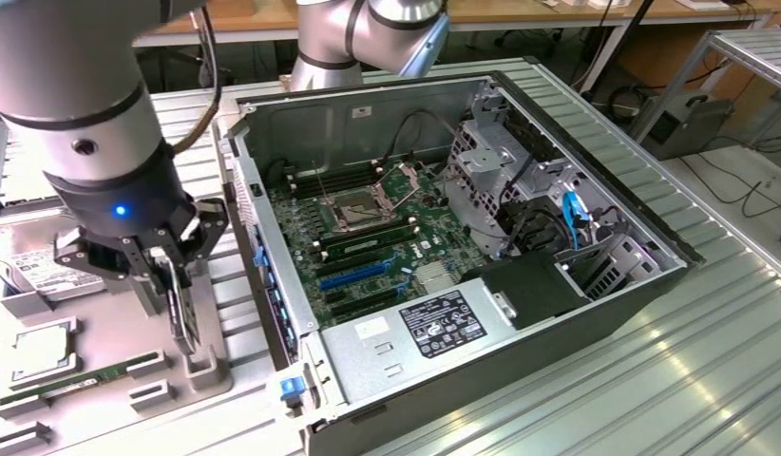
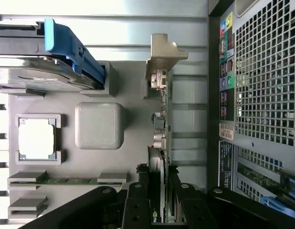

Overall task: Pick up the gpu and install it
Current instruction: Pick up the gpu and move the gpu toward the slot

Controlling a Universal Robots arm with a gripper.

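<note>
The gpu (image 1: 182, 321) is a thin black card standing on edge in a grey holder (image 1: 203, 366) on the fixture tray, at the exterior view's left. My gripper (image 1: 175, 285) comes down over it from above with a finger on each flat side, shut on the card. In the wrist view the gpu (image 2: 160, 129) appears edge-on, its silvery bracket (image 2: 163, 52) at the end far from my gripper (image 2: 158, 206). The black fingers (image 2: 137, 202) press against both faces of the card, whose lower edge still sits at the holder.
The open computer case (image 1: 365, 114) lies right of the tray, with the motherboard (image 1: 365, 237), blue expansion slots (image 1: 352, 275) and power supply (image 1: 423, 332) inside. On the grey tray (image 1: 112, 418) rest a processor (image 2: 36, 138), a green memory stick (image 2: 66, 180) and a hard drive (image 2: 28, 71) with a blue carrier.
</note>
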